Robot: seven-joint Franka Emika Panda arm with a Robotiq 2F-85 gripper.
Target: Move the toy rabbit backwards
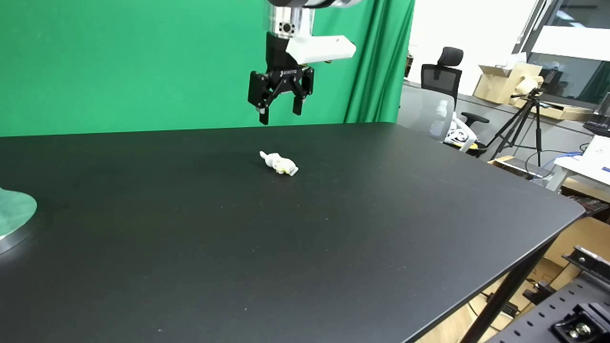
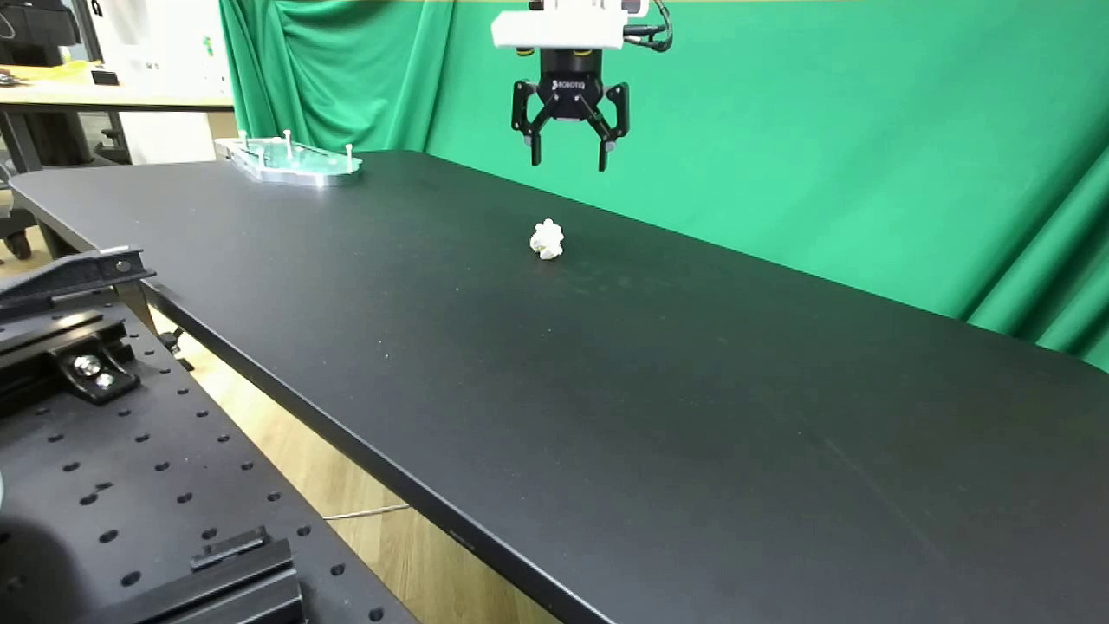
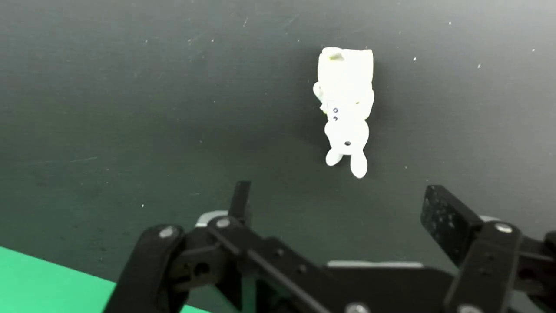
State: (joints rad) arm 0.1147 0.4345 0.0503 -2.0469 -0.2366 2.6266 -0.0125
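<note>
White toy rabbit (image 3: 347, 104) lies seemingly face-up, long axis and ears (image 3: 359, 165) pointing toward the wide-spread tool (image 3: 339, 190).

We can read a single brand name (image 1: 289, 73), ROBOTIQ, and we find it in both exterior views. It stands in pale capitals on the black body of the gripper (image 2: 569, 163), on the side that we see. Just before its R we make out a small pale sign (image 2: 555, 85), too tiny for us to tell its shape. In an exterior view we also spot marks (image 2: 95, 7) on the white panel (image 2: 169, 30) in the background: a dark one close to the top edge and a row of tiny ones lower down. We cannot read them.
</note>
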